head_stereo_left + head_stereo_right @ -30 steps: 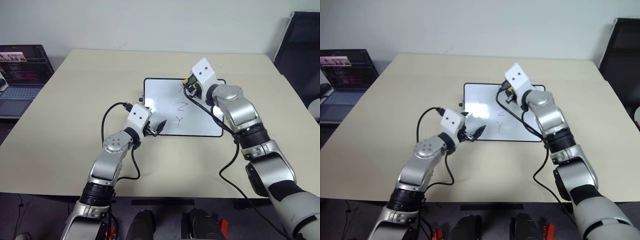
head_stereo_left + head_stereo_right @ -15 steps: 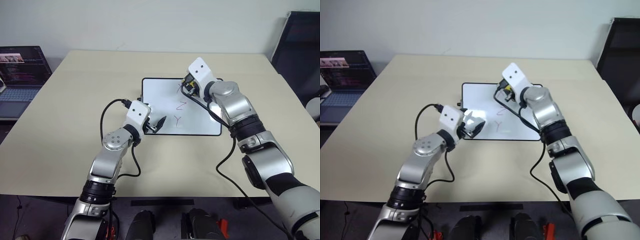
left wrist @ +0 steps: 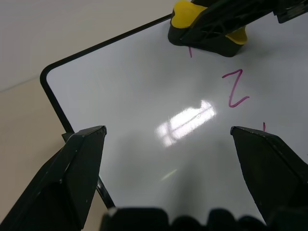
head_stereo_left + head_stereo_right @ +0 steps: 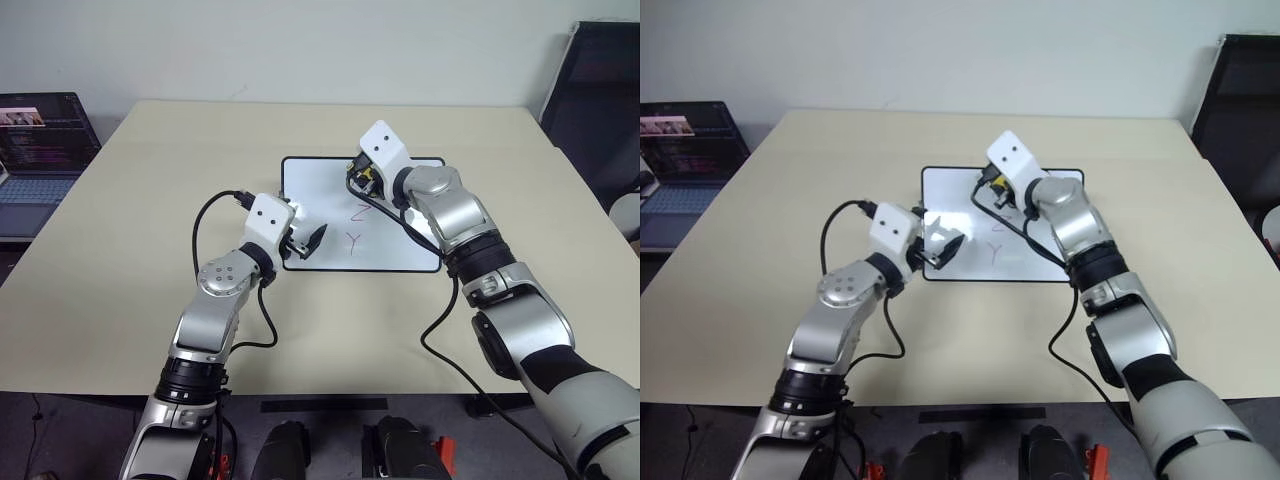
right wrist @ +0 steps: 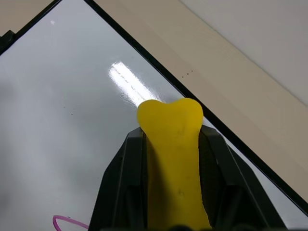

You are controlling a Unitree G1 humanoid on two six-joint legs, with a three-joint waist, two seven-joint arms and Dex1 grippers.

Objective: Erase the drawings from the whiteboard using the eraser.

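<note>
Whiteboard [image 4: 385, 250]: red drawings [image 4: 354, 226] | right end effector [image 5: 172, 144] clamps eraser [image 5: 173, 159] | left end effector [image 3: 166, 139] apart

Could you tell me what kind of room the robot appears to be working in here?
Probably an office or lab workspace: a plain beige table against a bare wall, an open laptop showing code at its far left side, and a dark office chair at the right.
</note>
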